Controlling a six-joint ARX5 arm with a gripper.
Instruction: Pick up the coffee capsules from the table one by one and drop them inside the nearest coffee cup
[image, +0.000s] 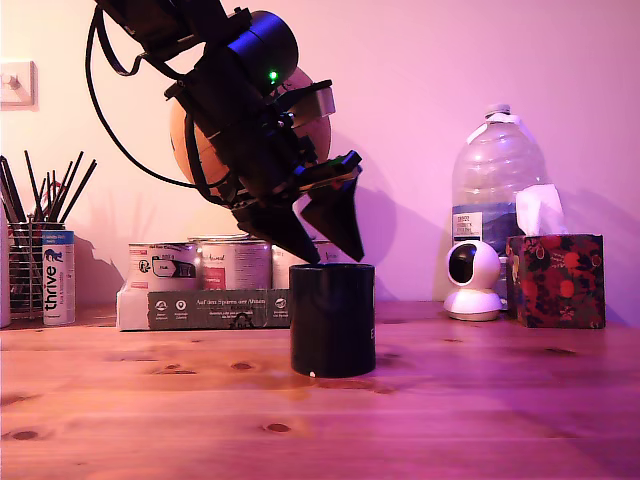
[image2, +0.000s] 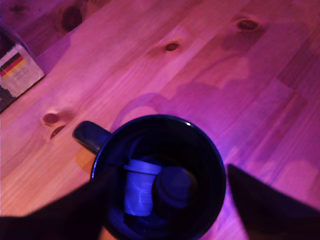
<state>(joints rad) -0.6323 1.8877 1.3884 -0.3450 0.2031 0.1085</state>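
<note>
Gripper (image: 328, 255): spread apart, holding nothing, right above cup (image: 332, 318).
Capsules (image2: 150, 187): two visible inside cup, mid table (image: 480, 400).
Tip: lift straight up, clear rim before swinging away.

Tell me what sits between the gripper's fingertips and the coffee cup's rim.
Nothing: in the exterior view the gripper hangs just above the coffee cup, with only air between.

"thrive" on the white-and-blue tube (image: 58, 277) beside the pencil holder (image: 28, 268)
</note>
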